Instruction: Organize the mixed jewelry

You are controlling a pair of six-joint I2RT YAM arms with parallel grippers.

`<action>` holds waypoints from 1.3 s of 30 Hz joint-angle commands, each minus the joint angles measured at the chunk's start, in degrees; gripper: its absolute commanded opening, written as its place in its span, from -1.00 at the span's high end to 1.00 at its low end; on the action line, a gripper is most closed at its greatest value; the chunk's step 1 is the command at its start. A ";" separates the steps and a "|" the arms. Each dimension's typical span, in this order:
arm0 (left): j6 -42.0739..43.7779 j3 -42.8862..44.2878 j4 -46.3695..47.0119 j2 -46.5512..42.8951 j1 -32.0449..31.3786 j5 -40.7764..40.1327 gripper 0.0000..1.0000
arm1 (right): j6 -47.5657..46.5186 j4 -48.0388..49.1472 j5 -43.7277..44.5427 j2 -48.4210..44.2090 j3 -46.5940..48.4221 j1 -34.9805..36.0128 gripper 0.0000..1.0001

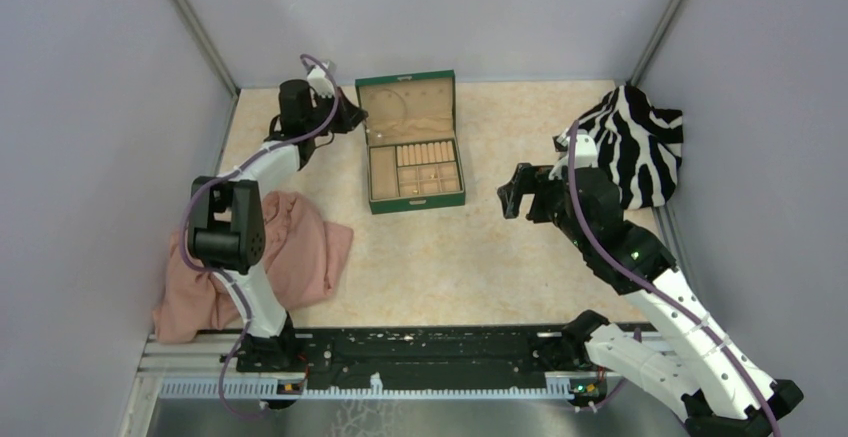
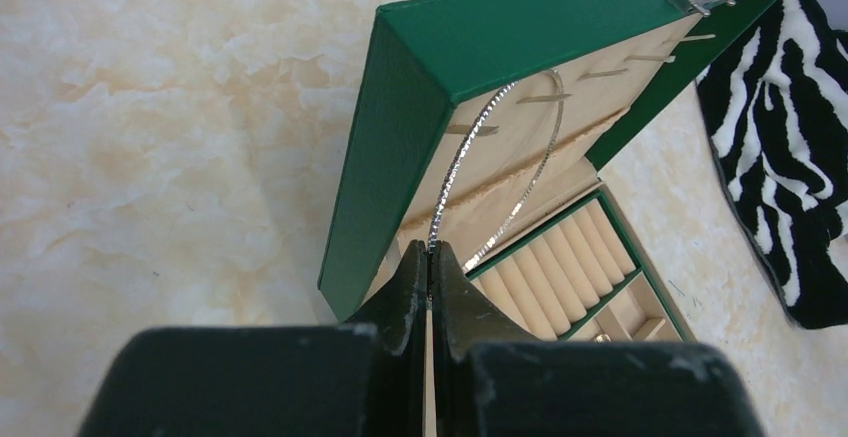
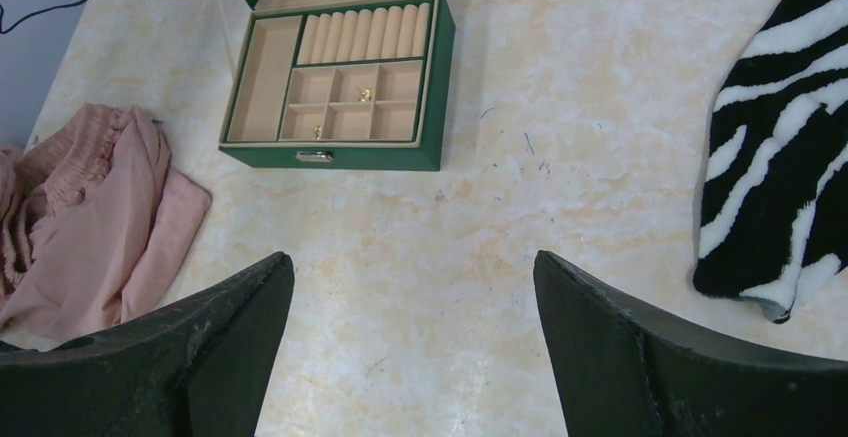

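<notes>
Left wrist view: the left gripper (image 2: 430, 252) is pinching fully shut on one end of the silvery wire hoop (image 2: 458, 157). The hoop is arching up against the tan lining inside the raised lid of the green box (image 2: 400, 127), beside the lid's small hooks (image 2: 545, 98).

The right gripper (image 3: 410, 262) is hovering wide open and holding nothing, to the right of the box.

Two gold pieces (image 3: 365, 95) are sitting in the box's small front compartments.

I am judging the beads largely sorted, with the hoop not yet hung.

I am unable to tell whether the hoop is catching a hook. Any strays beside the box are too small to make out.
</notes>
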 commanded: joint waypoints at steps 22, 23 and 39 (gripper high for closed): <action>2.41 -0.68 -11.37 -11.57 0.32 -8.91 -0.98 | 1.25 3.49 -1.33 1.67 -0.01 0.00 -0.78; 3.24 -0.89 -12.15 -12.80 0.32 -9.50 -0.98 | 1.21 3.96 -1.80 2.06 -0.14 -0.02 -0.78; 7.13 2.37 -13.59 -17.93 -0.11 -15.69 -0.98 | 1.69 5.90 -3.24 2.67 -0.66 -0.01 -0.77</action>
